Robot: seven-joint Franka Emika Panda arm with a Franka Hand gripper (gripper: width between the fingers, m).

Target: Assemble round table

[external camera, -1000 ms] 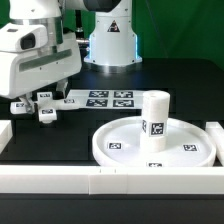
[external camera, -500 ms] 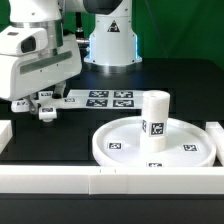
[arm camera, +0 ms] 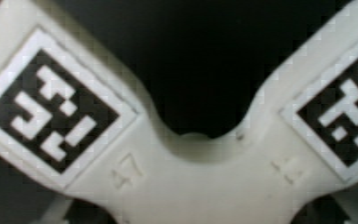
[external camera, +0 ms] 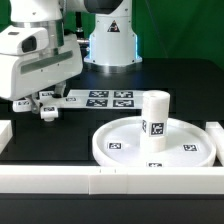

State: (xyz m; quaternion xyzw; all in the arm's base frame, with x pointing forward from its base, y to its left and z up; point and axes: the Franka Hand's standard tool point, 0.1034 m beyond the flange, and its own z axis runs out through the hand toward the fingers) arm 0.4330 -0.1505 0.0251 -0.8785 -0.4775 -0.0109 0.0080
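Bright, even light from above fills the exterior view: the white disc (external camera: 125,135) and post (external camera: 154,113) at 4 o'clock glare against the black table (external camera: 60,140), shadows faint and soft. The wrist view runs blurred, the cross-shaped piece (arm camera: 185,165) out of focus, tag edges smeared.

Cross-shaped piece (arm camera: 179,165) is blurred, its arms cut by the wrist view's edges. In the exterior view, gripper (external camera: 44,113) opening too small to tell. Border bar (external camera: 60,180) hides round disc (external camera: 122,132) rim at 6 o'clock.
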